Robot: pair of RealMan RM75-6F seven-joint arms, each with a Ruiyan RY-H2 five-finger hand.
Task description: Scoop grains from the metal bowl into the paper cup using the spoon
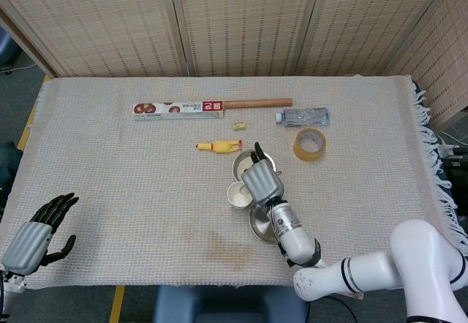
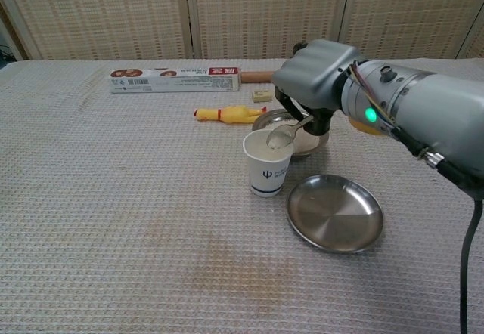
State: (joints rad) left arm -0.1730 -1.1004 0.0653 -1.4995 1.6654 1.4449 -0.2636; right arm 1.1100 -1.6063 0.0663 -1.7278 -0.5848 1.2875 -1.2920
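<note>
Head view: the right robot hand [image 1: 262,182] hangs over the middle of the cloth-covered desk [image 1: 110,184], covering part of the cup [image 1: 238,195] at its 8 o'clock and the bowl [image 1: 245,164] at its 12 o'clock. An empty steel dish [image 1: 257,224] shows at the hand's 6 o'clock, half hidden by the forearm. The spoon cannot be made out from here. Up the desk lie a yellow toy [image 1: 219,146], a foil box [image 1: 178,109], a water bottle [image 1: 303,116] and a tape roll [image 1: 309,143]. The left robot hand [image 1: 34,232] hangs over the near-left desk edge, fingers spread and holding nothing.

Chest view: the right robot hand [image 2: 311,88] has its fingers curled round the handle of the spoon [image 2: 283,134], whose scoop is tilted down over the mouth of the cup [image 2: 267,163], just above the rim. The cup stands upright, and pale grains can be seen inside it. The bowl [image 2: 308,141], with white grains in it, sits just behind the cup at its 1 o'clock, partly hidden by the hand. The dish [image 2: 334,212] lies at the cup's 4 o'clock, just beside it. The toy [image 2: 227,113] and box [image 2: 175,79] lie beyond, at 11 o'clock. The left robot hand is out of this frame.
</note>
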